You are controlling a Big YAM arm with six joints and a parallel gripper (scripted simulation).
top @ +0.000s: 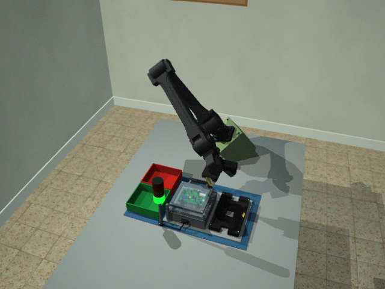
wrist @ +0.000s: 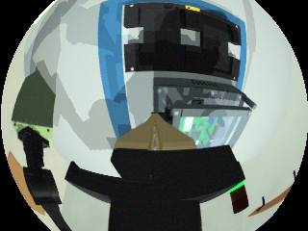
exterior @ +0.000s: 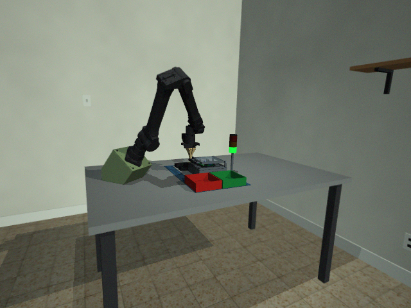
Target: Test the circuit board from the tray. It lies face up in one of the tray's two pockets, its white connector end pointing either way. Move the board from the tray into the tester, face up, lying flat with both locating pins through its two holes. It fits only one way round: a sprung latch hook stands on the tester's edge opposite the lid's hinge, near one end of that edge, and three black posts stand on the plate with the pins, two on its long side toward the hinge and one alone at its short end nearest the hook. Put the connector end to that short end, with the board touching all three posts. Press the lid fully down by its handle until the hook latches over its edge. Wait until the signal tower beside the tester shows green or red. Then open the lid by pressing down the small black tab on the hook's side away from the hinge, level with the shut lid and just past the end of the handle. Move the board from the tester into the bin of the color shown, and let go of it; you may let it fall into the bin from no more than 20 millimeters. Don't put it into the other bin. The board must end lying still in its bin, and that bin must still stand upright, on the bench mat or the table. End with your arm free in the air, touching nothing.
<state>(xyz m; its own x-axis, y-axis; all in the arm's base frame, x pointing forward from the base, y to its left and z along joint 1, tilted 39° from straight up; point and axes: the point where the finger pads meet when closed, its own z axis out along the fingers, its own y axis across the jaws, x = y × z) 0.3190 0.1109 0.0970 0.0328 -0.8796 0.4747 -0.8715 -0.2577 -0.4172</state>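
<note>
The green circuit board (top: 193, 196) lies inside the tester (top: 190, 205) under its shut clear lid; it also shows in the wrist view (wrist: 204, 129). The signal tower (top: 157, 192) beside the tester shows green, as it does in the exterior view (exterior: 232, 149). My gripper (top: 210, 182) is shut and empty, fingertips pointing down at the tester's far edge, near the corner by the tray. In the exterior view my gripper (exterior: 191, 156) stands at the tester's edge. In the wrist view my shut fingertips (wrist: 154, 137) sit at the lid's corner. Whether they touch the latch tab, I cannot tell.
The black tray (top: 230, 214) stands right of the tester, both pockets empty. The red bin (top: 161, 177) and green bin (top: 145, 199) stand left of the tester on the blue mat. The arm's green base (top: 236, 143) is behind.
</note>
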